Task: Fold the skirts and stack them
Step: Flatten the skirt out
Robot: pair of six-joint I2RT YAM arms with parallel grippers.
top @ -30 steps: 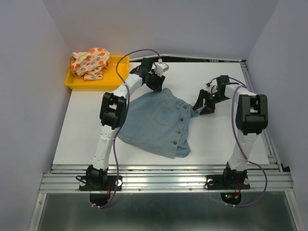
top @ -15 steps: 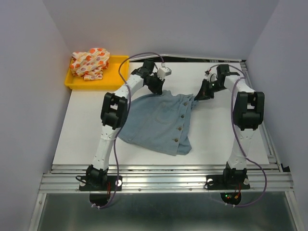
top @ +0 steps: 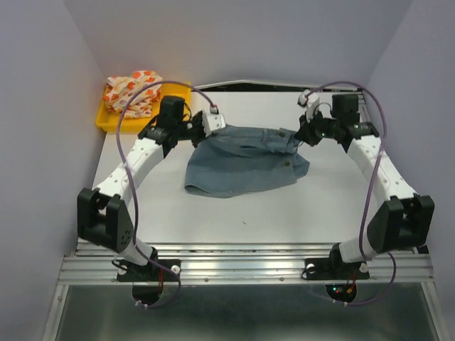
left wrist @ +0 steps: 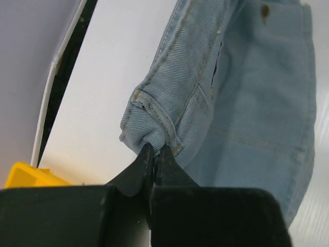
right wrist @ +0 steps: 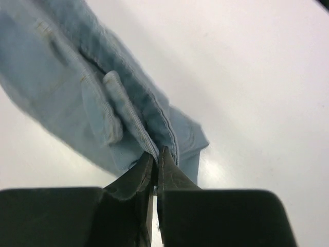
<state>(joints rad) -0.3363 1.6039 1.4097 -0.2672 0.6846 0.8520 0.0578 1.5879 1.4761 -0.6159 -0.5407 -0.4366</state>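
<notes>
**Denim skirt [top: 245,160] held at both waistband corners, far middle of the white table [top: 249,213].**
The left gripper [left wrist: 153,154] is pinched tight on one waistband corner and the right gripper [right wrist: 157,154] on the opposite corner. The waistband stretches between them, and the skirt's lower part lies on the table. The spotted skirt [top: 131,92] sits crumpled in the yellow tray [top: 106,125] at the far left.
</notes>
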